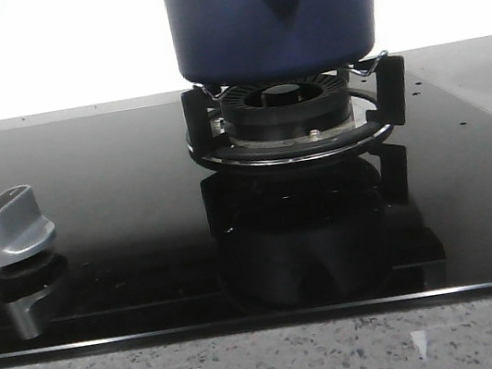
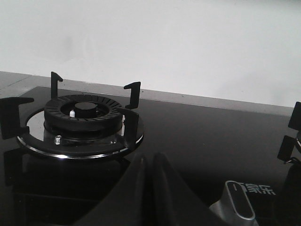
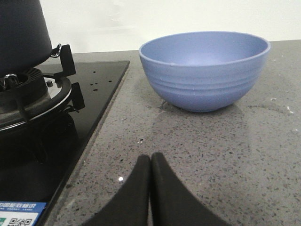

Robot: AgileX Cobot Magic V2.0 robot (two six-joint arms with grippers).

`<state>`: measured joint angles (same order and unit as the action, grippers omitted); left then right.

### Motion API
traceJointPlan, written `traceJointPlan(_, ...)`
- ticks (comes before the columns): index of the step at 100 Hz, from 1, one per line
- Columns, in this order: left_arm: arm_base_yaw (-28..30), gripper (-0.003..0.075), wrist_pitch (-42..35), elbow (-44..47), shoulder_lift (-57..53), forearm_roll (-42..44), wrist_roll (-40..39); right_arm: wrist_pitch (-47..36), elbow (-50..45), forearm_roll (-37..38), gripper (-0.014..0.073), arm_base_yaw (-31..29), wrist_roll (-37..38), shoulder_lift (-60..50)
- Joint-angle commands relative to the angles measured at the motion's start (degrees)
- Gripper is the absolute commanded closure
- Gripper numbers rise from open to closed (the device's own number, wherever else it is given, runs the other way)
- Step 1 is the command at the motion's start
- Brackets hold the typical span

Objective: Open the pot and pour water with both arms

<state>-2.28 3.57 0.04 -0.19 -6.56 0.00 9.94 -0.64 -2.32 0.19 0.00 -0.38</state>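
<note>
Step in hand, as I judge it: pre-approach, nothing grasped. The pot (image 1: 268, 17) sits on its burner (image 1: 287, 112), top centre of front view; lid out of frame. Left gripper (image 2: 149, 162) and right gripper (image 3: 150, 162): fingers pressed together, empty. Next: I open L, reach for the lid; pale bowl (image 3: 205, 69) awaits R-side.

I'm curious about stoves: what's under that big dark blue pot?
The pot stands on black supports over a round burner in a chrome ring on the black glass hob. Its underside is hidden.
</note>
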Motion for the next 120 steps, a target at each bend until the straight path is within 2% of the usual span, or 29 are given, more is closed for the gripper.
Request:
traceJointPlan(1,-0.6,0.0741,-4.4,1.8,-1.6,-0.1,-0.5,-4.8,-1.4,0.1,0.0641,-0.4,0.0,-1.4)
traceJointPlan(83,-0.6,0.0741,-4.5,1.8,-1.6,-0.1,-0.5,-6.9,-1.4,0.0,0.0641,-0.4,0.0,-1.4)
traceJointPlan(120,-0.6,0.0741,-4.5,1.8,-1.6,-2.7,-0.5,-8.7,-1.4,0.0,0.0641,-0.4,0.0,-1.4)
